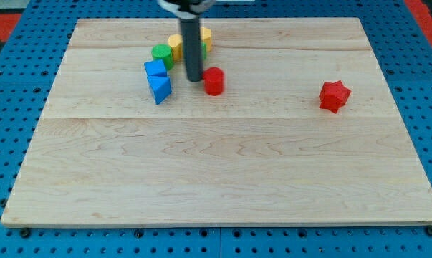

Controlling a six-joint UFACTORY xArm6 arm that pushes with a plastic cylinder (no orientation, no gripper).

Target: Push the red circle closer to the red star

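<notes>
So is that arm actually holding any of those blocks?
No, nothing is held. It has no claw, only a rod; my tip sits just to the view's left of the red circle.

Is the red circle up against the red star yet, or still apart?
Apart. The red circle sits beside my tip; bare board separates it from the red star.

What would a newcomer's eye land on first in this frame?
Probably the dark rod coming down from the view's top, my tip set just left of the red circle. Next, the red star sitting alone far off toward the view's right on the wooden board. Then the tight cluster left of the rod: a green block, a yellow block, a blue block and a blue triangle.
</notes>
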